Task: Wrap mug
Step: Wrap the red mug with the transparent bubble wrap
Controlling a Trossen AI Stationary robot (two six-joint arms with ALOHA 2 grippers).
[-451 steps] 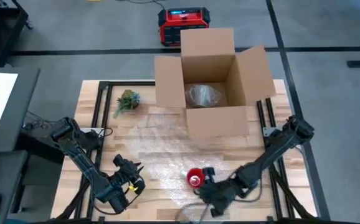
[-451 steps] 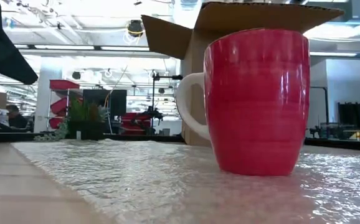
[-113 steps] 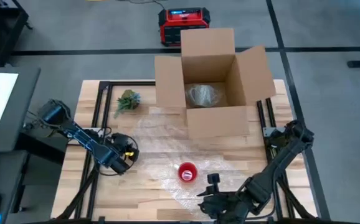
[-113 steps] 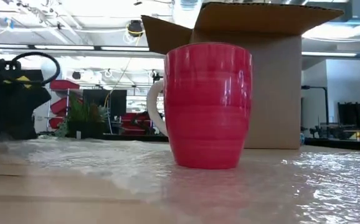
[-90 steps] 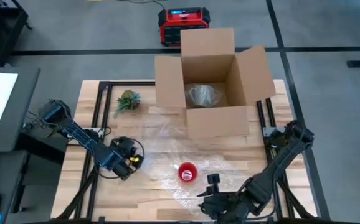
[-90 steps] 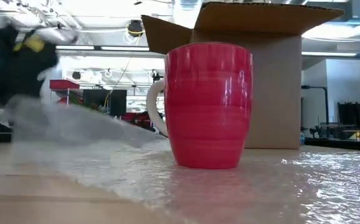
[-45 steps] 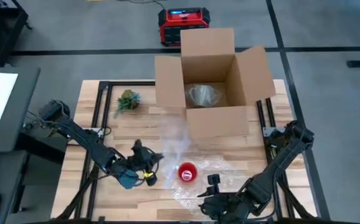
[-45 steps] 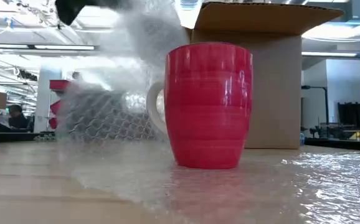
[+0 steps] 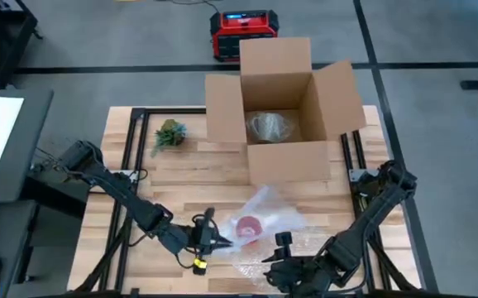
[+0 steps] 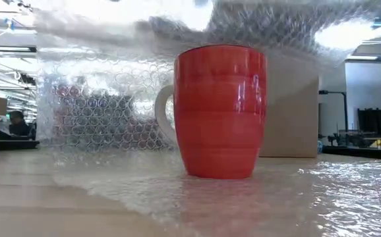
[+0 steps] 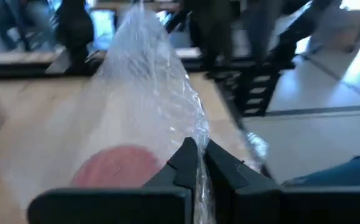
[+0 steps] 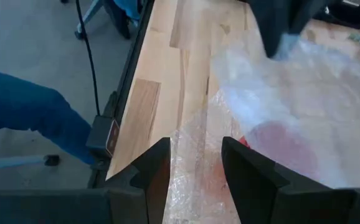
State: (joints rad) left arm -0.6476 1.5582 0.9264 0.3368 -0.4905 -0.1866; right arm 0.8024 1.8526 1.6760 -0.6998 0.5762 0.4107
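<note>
A red mug [image 10: 220,108] with a white handle stands upright on a sheet of bubble wrap [image 9: 260,217] near the table's front middle. The sheet's left part is drawn up and over the mug, which shows through it in the high view [image 9: 247,225]. My left gripper [image 9: 219,240] sits just left of the mug, shut on the wrap. My right gripper [image 9: 282,245] waits open at the sheet's near edge, right of the mug; whether it touches the wrap I cannot tell. My left gripper pinches an edge of the bubble wrap [image 11: 198,138] between its two fingers [image 11: 186,163]. The fingers reach roughly level from the table's left. The held part arches over the mug [image 11: 114,167], clear of the table, while the rest of the sheet lies under the mug.
An open cardboard box [image 9: 284,108] stands at the back middle with a wrapped item [image 9: 268,126] inside. A small plant [image 9: 169,132] sits at the back left. A person's blue-clad limb [image 12: 18,112] shows beyond the near edge. Bare wood lies to the left.
My left gripper has swept from the table's left toward the right and the near edge, carrying the wrap's left part up off the table and folding it over the mug. The mug and the sheet's right part have stayed in place.
</note>
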